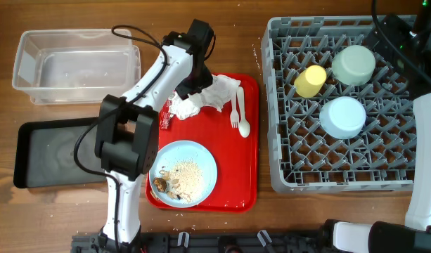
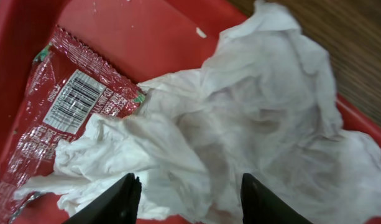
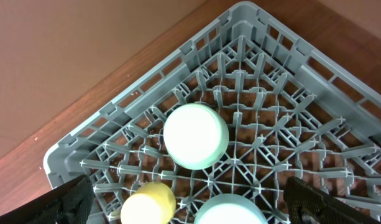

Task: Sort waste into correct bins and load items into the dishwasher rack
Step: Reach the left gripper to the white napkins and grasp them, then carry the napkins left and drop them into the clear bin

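A crumpled white napkin point(image 1: 204, 98) point(image 2: 252, 124) lies on the red tray point(image 1: 236, 176) point(image 2: 134, 37), partly over a red-and-clear wrapper point(image 1: 166, 116) point(image 2: 72, 106). My left gripper point(image 1: 194, 88) point(image 2: 189, 199) is down on the napkin, jaws half open with a fold of it between the fingers point(image 2: 119, 202). A light blue plate point(image 1: 201, 158) with rice-like scraps point(image 1: 187, 176) sits at the tray's front. A white fork point(image 1: 237, 112) and spoon point(image 1: 244, 128) lie beside the napkin. My right gripper point(image 3: 193, 193) hangs wide open over the rack point(image 1: 285, 140) point(image 3: 271, 56), holding nothing.
In the rack sit a yellow cup point(image 1: 311, 81) point(image 3: 146, 202), a pale green bowl point(image 1: 354, 65) point(image 3: 195, 135) and a light blue bowl point(image 1: 342, 117) point(image 3: 230, 211), the bowls upside down. A clear tub point(image 1: 22, 63) stands far left, a black tray point(image 1: 53, 151) in front of it.
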Controlling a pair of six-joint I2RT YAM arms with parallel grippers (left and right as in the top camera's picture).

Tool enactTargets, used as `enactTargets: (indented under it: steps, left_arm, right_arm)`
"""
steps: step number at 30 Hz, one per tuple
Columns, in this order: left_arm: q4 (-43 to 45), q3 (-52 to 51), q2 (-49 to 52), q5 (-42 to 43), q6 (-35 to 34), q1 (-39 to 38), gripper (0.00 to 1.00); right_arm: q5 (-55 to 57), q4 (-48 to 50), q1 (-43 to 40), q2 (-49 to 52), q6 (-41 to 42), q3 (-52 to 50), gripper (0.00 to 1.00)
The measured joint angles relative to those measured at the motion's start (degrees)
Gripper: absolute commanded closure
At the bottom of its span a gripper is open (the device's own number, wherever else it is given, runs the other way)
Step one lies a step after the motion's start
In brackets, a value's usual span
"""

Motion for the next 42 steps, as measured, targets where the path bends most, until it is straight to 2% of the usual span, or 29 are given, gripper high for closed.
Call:
enactTargets:
  steps: [3,4,8,10,19,28,36,42]
  left_arm:
    - [0.0,-0.4,1.3,0.0,-0.5,0.0,0.62]
    - [0.0,-0.6,1.4,0.0,-0.6,0.0,0.71]
    - [0.2,-0.6,1.4,-0.2,-1.4,0.0,0.85]
    - [-0.2,-0.6,1.4,-0.2,-1.4,0.0,0.96]
    - [-7.0,0.9,0.4,-0.4,-1.6,0.0,0.96]
    - [-11.0,1.3,-8.9,-0.4,-1.6,0.0,0.96]
    - [-4.9,1.5,-15.1,-3.0,3.2,1.6,0.96]
    - [5.9,1.9,-19.3,-8.9,4.2,12.8,0.96]
  right_arm:
    - [0.0,0.0,0.0,0.0,0.0,0.0,0.0]
    - [0.0,0.0,0.0,0.0,0.0,0.0,0.0]
    - [0.0,0.0,0.0,0.0,0.0,0.0,0.0]
    - [0.0,0.0,0.0,0.0,0.0,0.0,0.0]
    - [0.0,0.0,0.0,0.0,0.0,0.0,0.0]
    - [0.0,0.0,0.0,0.0,0.0,0.0,0.0]
    - [0.0,0.0,0.0,0.0,0.0,0.0,0.0]
    - [0.0,0.0,0.0,0.0,0.0,0.0,0.0]
